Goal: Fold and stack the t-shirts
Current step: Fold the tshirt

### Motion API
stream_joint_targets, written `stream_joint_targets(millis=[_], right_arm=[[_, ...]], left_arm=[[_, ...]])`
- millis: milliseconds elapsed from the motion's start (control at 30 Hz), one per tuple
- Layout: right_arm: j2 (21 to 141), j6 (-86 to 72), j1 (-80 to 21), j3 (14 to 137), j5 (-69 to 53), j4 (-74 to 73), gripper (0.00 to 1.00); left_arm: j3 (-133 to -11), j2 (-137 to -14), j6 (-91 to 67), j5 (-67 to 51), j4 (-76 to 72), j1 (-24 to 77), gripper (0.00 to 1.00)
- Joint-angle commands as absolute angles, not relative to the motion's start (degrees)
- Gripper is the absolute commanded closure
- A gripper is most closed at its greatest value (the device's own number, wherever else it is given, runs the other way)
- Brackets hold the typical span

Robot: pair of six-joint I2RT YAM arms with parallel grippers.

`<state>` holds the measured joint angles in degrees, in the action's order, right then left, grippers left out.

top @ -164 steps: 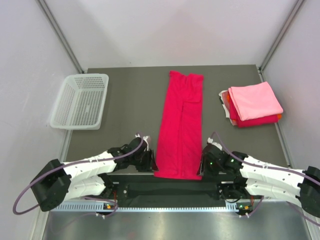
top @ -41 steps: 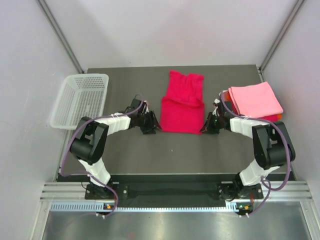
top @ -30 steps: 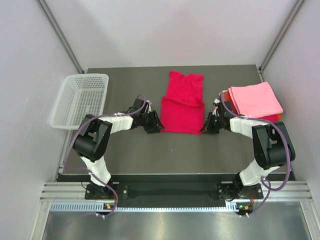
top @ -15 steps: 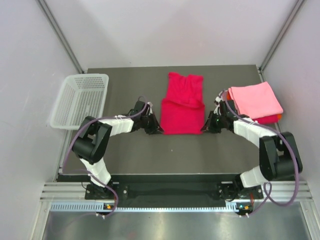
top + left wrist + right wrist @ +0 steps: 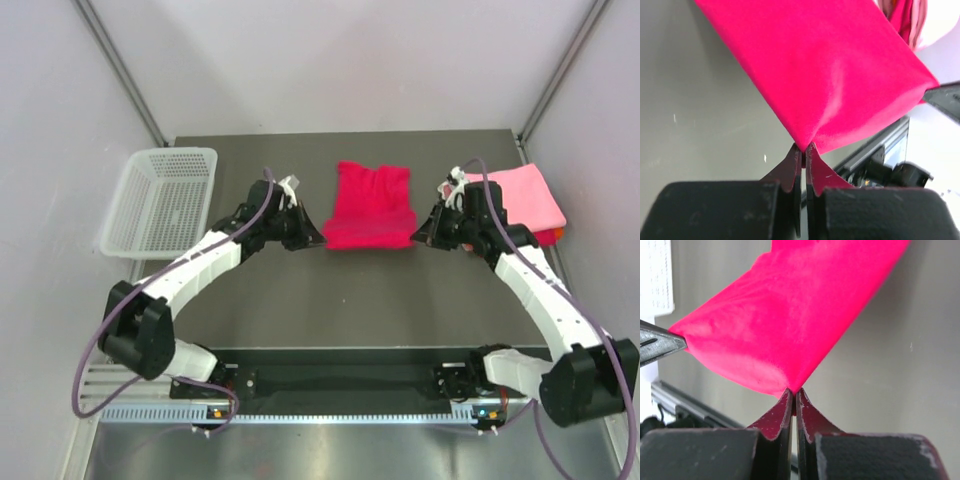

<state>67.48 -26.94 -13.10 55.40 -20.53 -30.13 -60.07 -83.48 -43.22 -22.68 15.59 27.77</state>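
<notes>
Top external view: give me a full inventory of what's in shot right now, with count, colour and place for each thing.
crimson t-shirt: one, crimson-magenta, partly folded, centre of the table toward the far side, its two near corners pinched.
folded t-shirts: one stack, light pink on top, red beneath, an orange sliver at the edge; far right of the table, partly hidden by the right arm.
basket: one, white perforated plastic, far left edge of the table.
table: one, dark grey.
left gripper: shut on the crimson t-shirt's left near corner.
right gripper: shut on its right near corner.
</notes>
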Motion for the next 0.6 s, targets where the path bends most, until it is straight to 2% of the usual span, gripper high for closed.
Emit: stream_joint_targets(millis=[0, 133, 300, 567], right_arm=[[61.9, -26.5, -13.5, 50.3, -22.1, -35.3, 1.0], [53.8, -26.4, -13.5, 46.4, -22.8, -38.7, 1.0], [46.7, -27.0, -13.5, 45.2, -21.5, -42.3, 1.0], [53.0, -25.8, -13.1, 53.7, -17.8, -41.8, 1.0]], left_arm=[[-54.9, -77.4, -43.9, -23.1, 19.7, 30.2, 1.0], [-50.8, -69.3, -46.5, -20.1, 21.5, 34.7, 1.0], [-47.3, -64.9, -50.2, -21.2, 19.1, 37.8, 1.0], [-56.8, -69.4, -47.4, -18.2, 21.8, 35.0, 1.0]])
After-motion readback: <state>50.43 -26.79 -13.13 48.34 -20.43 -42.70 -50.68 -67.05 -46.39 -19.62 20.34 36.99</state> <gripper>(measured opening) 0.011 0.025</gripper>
